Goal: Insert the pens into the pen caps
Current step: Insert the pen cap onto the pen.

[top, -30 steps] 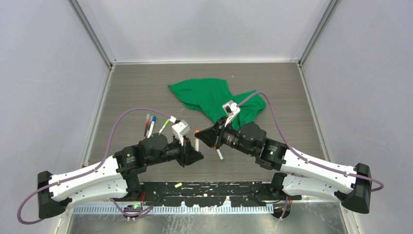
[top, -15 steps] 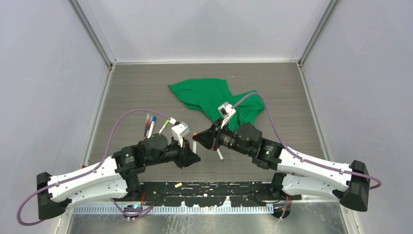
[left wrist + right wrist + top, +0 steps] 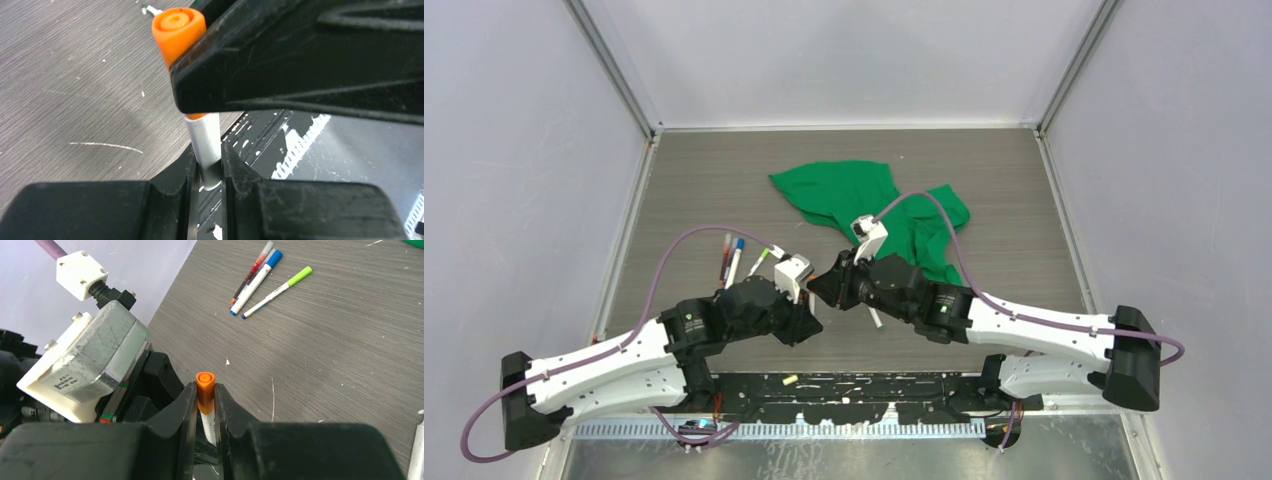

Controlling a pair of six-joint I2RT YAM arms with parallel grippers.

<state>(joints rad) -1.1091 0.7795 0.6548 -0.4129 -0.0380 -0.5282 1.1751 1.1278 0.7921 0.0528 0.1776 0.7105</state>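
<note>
Though illegibly small, print (image 3: 64, 376) on camera housing (image 3: 87, 352) near orange-capped pen (image 3: 205, 396).

no text can be read anywhere. a small dark line of print sits on the white edge of the grey box-shaped wrist camera (image 3: 82, 357), too blurred to make out.

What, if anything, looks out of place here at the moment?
A crumpled green cloth lies behind the right arm. A small pale piece sits off the table on the black rail at the near edge; too small to identify.
</note>
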